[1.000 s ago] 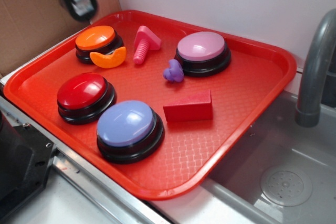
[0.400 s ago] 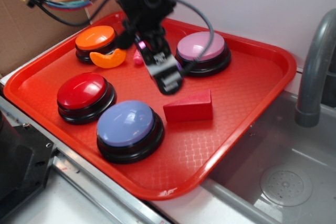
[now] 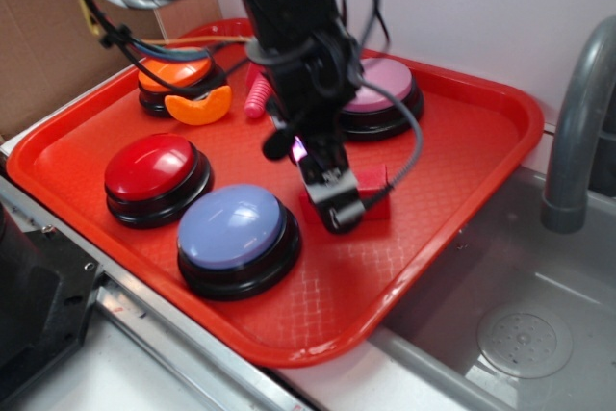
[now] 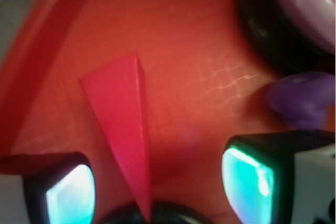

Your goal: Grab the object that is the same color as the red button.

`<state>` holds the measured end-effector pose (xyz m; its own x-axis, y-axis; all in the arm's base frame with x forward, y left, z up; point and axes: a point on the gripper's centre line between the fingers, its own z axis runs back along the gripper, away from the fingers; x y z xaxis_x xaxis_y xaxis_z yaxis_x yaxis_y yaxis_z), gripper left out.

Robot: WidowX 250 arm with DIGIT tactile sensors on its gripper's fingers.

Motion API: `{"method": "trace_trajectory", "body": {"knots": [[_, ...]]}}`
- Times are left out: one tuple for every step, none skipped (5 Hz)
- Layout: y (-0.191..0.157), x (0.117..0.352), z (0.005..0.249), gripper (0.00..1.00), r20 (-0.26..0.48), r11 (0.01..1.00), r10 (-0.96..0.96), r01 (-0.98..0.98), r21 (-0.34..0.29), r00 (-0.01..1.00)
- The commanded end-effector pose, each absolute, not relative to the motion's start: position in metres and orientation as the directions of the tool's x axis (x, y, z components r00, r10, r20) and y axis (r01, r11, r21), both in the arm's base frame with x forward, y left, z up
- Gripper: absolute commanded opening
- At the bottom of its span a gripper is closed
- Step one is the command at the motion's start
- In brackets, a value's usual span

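At the centre of the exterior frame, the tool [image 3: 339, 201] hangs low over the red tray [image 3: 462, 170], its tip right in front of the red wedge block [image 3: 373, 180], which lies flat on the tray right of centre and is partly hidden by the tool. The wrist frame shows the wedge block [image 4: 123, 129] between the two fingers [image 4: 63, 190], nearer the left one, narrow point toward the bottom of the frame; the fingers stand wide apart and neither one touches it, so the tool holds nothing. To the left in the exterior frame sits the red button [image 3: 154, 175] on its black base, well apart from the block. Below centre sits a blue-topped button [image 3: 236, 236], just beside the tool. A pink-topped button [image 3: 385, 98] sits behind the arm, an orange-topped button [image 3: 178, 79] at the upper left with an orange crescent piece [image 3: 199, 106] against it. A pink screw toy [image 3: 256, 93] shows beside the arm. A small purple toy [image 4: 304, 98] lies at the right edge of the wrist frame.
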<state>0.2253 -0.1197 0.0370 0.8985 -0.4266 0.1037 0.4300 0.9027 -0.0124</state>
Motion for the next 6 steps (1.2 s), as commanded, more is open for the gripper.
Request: {"method": "trace_trajectory", "body": {"knots": [[-0.133,0.231,0.032,0.36,0.081,0.897,-0.439,0.432,0.093,0.895],[-0.130,0.232,0.031,0.00,0.117,0.892,-0.453,0.449,0.057,0.884],[-0.127,0.234,0.033,0.00,0.108,0.894,-0.447,0.441,0.078,0.888],[-0.127,0.238,0.048,0.00,0.112,0.902,-0.429,0.420,0.094,0.896],[-0.121,0.242,0.076,0.00,0.126,0.932,-0.362,0.360,0.043,0.923],[-0.102,0.242,0.109,0.00,0.148,0.957,-0.288,0.288,0.018,0.946]]}}
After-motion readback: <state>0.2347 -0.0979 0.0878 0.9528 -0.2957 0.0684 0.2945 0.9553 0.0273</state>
